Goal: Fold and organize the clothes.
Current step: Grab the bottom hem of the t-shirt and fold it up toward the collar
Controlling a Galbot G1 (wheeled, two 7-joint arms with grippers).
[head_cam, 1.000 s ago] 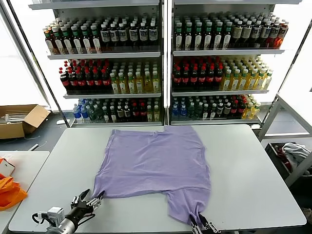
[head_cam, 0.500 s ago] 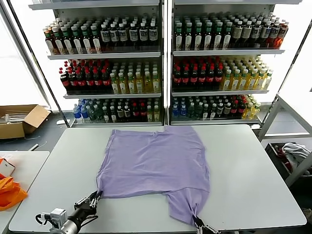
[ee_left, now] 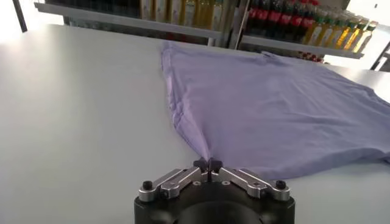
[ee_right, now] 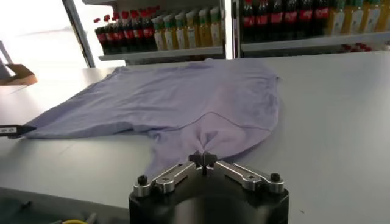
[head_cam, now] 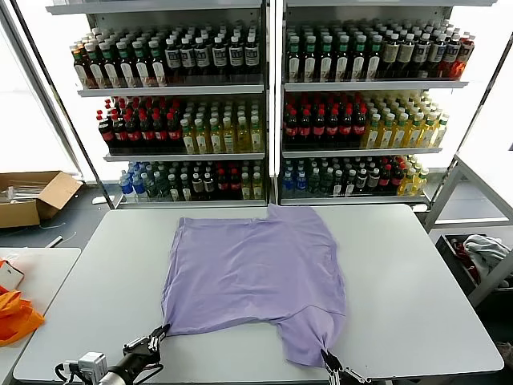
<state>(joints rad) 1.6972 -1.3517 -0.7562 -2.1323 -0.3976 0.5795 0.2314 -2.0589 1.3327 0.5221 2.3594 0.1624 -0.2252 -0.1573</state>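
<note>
I have the T-shirt (head_cam: 255, 281) spread on the table (head_cam: 417, 297), and I'm at the grasp step. My left gripper (head_cam: 154, 337) is pinched on its 7 o'clock corner, and my right gripper (head_cam: 327, 358) is clamped on the 5 o'clock sleeve tip. Next, I judge, both open and release the shirt.
</note>
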